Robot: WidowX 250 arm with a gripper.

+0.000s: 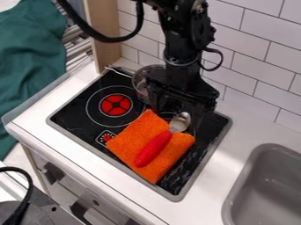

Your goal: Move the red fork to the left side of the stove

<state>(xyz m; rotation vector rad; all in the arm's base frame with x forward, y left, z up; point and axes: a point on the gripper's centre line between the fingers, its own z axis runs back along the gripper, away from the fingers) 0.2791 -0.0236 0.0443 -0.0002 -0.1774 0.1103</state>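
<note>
Orange cloth [136, 132] under the red spoon [154, 148] could bunch and drag along if the spread gripper [177, 114] closes too low.

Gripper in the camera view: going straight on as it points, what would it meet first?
Pointing down, the gripper would probably meet the spoon's metal head first, though depth is unclear here.

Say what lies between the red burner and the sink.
The orange cloth, with the spoon on it, then black stovetop, its rim and counter, in the camera view.
</note>
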